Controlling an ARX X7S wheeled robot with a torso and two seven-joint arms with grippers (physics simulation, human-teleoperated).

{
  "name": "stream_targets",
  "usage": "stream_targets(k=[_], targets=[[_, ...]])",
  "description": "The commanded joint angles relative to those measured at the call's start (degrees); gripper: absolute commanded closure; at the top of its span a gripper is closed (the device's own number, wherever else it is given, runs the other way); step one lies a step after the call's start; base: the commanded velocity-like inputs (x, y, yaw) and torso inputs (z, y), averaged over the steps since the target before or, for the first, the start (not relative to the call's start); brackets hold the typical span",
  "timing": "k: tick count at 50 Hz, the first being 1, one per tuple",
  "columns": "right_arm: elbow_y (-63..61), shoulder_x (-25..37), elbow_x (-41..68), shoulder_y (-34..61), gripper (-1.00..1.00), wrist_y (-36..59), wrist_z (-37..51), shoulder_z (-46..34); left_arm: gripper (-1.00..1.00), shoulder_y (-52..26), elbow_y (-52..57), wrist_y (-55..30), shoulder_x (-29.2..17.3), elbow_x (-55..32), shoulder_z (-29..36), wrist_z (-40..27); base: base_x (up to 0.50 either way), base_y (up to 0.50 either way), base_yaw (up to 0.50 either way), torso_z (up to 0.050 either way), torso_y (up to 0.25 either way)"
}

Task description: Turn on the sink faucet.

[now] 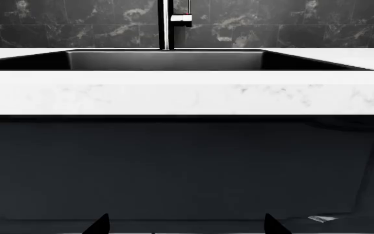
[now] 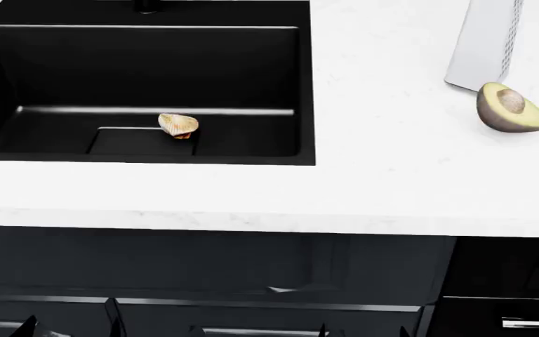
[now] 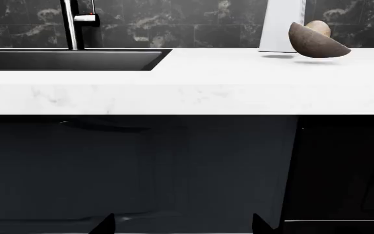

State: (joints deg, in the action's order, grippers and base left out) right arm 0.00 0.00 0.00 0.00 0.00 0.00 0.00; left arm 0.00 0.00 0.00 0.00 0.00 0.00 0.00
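Note:
The sink faucet (image 1: 166, 24) is a slim black post with a small silvery side lever (image 1: 181, 18), standing behind the sink (image 1: 167, 59), a deep black basin set in white marbled counter. The faucet also shows in the right wrist view (image 3: 72, 24). In the head view only its base (image 2: 148, 5) shows above the sink (image 2: 64, 70). My left gripper (image 1: 185, 226) is open and empty, low in front of the dark cabinet, roughly in line with the faucet and far from it. My right gripper (image 3: 181, 226) is open and empty, low, further right. Their tips show at the head view's bottom edge, the left gripper (image 2: 70, 326) and the right gripper (image 2: 363, 330).
A ribbed shell-like object (image 2: 177, 125) lies on the sink floor by the drain panel. An avocado half (image 2: 508, 107) and a tall white object (image 2: 485, 42) stand on the counter (image 2: 382, 161) to the right. The counter's front edge overhangs dark cabinet doors (image 2: 204, 267).

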Motion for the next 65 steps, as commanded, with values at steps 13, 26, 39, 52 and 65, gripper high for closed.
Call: stream_targets(k=[13, 26, 39, 52, 65], targets=[[-0.4, 3.0, 3.7, -0.2, -1.0, -0.7, 2.7, -3.3, -1.0, 0.2, 0.8, -0.9, -2.9, -2.1, 3.5, -3.0, 0.0, 0.0, 0.0, 0.0, 0.0], [-1.5, 4.0, 4.4, -0.6, -1.0, -2.1, 5.0, -4.0, -1.0, 0.6, 1.4, -0.3, -4.2, -3.6, 4.4, -4.2, 0.0, 0.31, 0.0, 0.0, 0.0], [-1.1, 5.0, 4.7, -0.4, -1.0, -1.7, 6.3, -5.1, -1.0, 0.5, 1.6, -0.6, -5.2, -5.2, 5.7, -4.2, 0.0, 0.5, 0.0, 0.0, 0.0], [-2.0, 5.7, 4.0, -0.6, -1.0, -1.7, 8.5, -6.1, -1.0, 0.1, 0.9, -1.0, -6.2, -3.6, 8.1, -5.6, 0.01, 0.15, 0.0, 0.0, 0.0], [-1.7, 6.5, 4.5, -0.3, -1.0, -1.5, 9.4, -7.1, -1.0, -0.2, 1.0, 0.2, -6.6, -4.3, 7.8, -7.7, 0.0, 0.0, 0.0, 0.0, 0.0]])
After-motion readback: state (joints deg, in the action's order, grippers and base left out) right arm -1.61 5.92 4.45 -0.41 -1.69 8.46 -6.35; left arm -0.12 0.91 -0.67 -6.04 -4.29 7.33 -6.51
